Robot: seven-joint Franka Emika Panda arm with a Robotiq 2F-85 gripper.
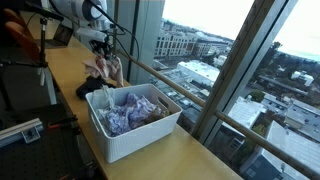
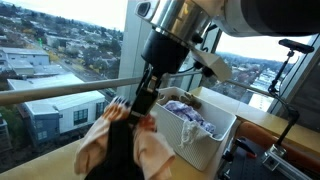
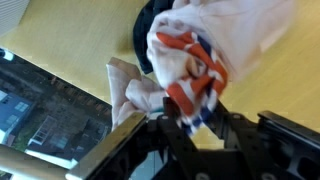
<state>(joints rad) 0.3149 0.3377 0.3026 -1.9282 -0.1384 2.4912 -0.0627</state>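
In the wrist view a pale pink cloth with a red, white and blue patterned part hangs from my gripper above a dark garment (image 3: 143, 35) on the wooden counter. Its upper end sits between the fingers of my gripper (image 3: 205, 125). The jaws stand a little apart, and the cloth tip does not fill the gap. In both exterior views the gripper (image 1: 105, 52) (image 2: 140, 105) hangs over the dark garment, beside the white bin (image 1: 130, 145) (image 2: 205, 150).
The white bin holds several crumpled bluish cloths (image 1: 128, 110). A metal railing (image 1: 175, 88) (image 2: 50, 95) and tall windows run along the counter's far edge. A tripod and cables (image 1: 15, 80) stand on the room side.
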